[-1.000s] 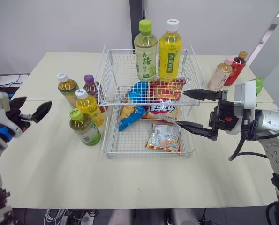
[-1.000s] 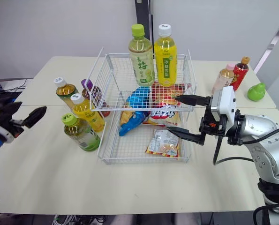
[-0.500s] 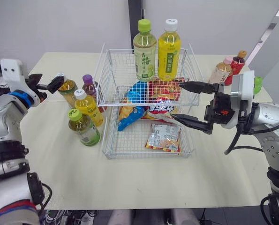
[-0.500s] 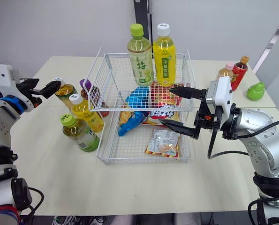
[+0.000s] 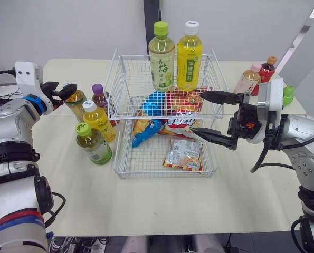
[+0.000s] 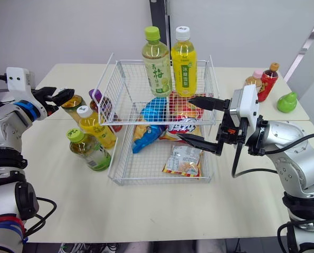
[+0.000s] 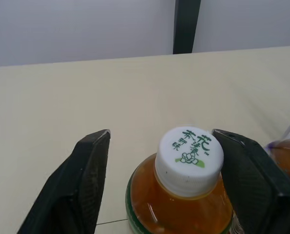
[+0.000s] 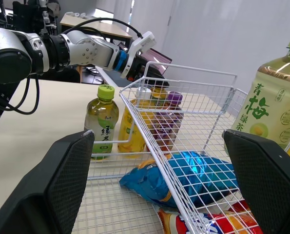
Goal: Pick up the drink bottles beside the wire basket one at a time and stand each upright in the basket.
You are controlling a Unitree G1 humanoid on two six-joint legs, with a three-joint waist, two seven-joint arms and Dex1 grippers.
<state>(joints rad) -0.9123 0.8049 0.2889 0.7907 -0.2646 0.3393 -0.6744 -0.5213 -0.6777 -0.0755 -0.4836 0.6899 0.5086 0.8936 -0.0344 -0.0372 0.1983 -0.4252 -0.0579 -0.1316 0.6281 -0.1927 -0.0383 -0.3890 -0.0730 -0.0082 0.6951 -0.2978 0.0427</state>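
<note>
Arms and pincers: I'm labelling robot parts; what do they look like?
Silver-grey left arm and right arm, black joints, black cables, a white box at each wrist; blue ring on the left. The left pincer and right pincer each have two tapered black fingers.

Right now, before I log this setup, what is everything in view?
Table: one, cream, under everything.
Wire basket: one, white, mid-table.
Bottles in basket: two, green tea bottle, yellow drink bottle, upright at its back.
Snack bags: three, blue bag, red bag, pale packet, lying in basket.
Bottles left of basket: four, amber bottle, purple-capped bottle, yellow bottle, green-capped bottle.
Bottles right of basket: two, pink-capped bottle, red bottle, far side.
Pear-shaped object: one, green, far right.
Left gripper: one, black, open around amber bottle's cap.
Right gripper: one, black, open at basket's right side.
</note>
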